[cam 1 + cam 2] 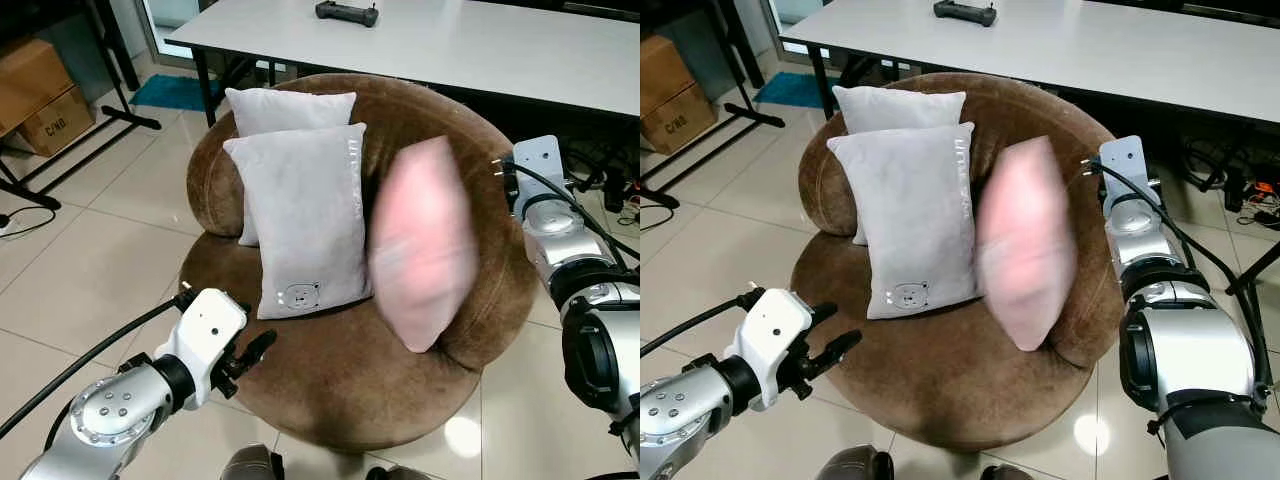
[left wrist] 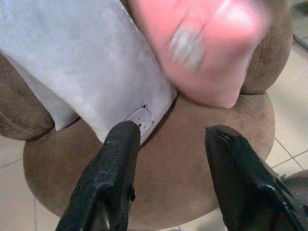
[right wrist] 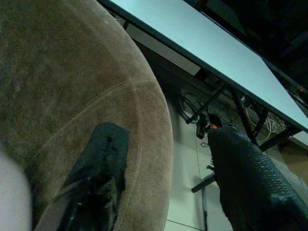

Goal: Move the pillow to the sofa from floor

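Pink pillow blurred, on sofa at 3 o'clock; left gripper, right gripper spread, empty. Nearly done.

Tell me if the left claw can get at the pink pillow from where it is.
Probably yes. The left claw is open at the sofa's front edge, and bare seat lies between it and the pink pillow; the grey pillow stands off to one side.

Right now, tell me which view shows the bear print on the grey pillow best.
The left wrist view: the bear print sits close and sharp at the grey pillow's lower corner, just beyond the open left gripper. Both eye views show it smaller and fainter. The right wrist view faces the brown sofa's rim and the table instead.
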You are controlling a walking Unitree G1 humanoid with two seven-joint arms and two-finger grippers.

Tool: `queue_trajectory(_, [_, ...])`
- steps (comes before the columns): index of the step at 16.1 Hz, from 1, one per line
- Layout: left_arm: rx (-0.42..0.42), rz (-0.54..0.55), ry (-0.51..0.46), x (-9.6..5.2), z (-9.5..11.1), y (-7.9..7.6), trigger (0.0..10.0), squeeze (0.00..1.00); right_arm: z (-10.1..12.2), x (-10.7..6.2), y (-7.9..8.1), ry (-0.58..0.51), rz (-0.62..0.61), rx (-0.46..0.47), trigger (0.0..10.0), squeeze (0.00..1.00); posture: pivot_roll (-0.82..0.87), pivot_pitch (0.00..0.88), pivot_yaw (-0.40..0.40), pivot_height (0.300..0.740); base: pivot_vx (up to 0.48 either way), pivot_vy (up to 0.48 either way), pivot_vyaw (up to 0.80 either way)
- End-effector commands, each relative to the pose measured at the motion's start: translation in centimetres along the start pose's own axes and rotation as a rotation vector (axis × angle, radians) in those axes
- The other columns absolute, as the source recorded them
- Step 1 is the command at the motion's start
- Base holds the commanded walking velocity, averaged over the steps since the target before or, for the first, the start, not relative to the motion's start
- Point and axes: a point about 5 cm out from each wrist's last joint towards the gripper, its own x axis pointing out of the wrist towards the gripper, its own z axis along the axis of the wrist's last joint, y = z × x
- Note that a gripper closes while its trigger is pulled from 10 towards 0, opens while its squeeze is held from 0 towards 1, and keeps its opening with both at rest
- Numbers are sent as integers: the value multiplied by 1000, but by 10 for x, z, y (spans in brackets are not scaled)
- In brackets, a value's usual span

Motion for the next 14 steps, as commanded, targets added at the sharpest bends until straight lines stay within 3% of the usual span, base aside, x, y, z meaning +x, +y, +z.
queue_trajectory(1, [5,-5,9,2,-1,-1,10000,0,9,2,-7,-26,-17,-9,10000,1000,274,99,-13,740,0,0,0])
queue_trajectory(3, [5,-5,7,5,-2,-2,10000,0,5,2,-11,-14,-33,40,10000,1000,270,91,-15,740,0,0,0])
queue_trajectory(5, [0,33,0,9,-2,1,10000,0,5,2,-10,-24,10,184,10000,1000,258,71,-22,740,0,0,0])
queue_trajectory(6, [-2,41,2,11,-2,2,10000,0,5,1,-9,-28,20,207,10000,1000,252,63,-24,740,0,0,0])
queue_trajectory(12, [-56,202,-76,27,-4,16,10000,0,-9,-9,10,-150,218,442,10000,1000,147,0,-28,740,0,0,0])
queue_trajectory(13, [-88,244,-98,28,-4,18,10000,0,-16,-20,18,-192,259,473,10000,898,118,0,-28,740,0,0,0])
queue_trajectory(14, [-99,281,-113,29,-4,20,10000,0,-24,-37,24,-217,277,491,10000,0,101,0,-28,740,0,0,0])
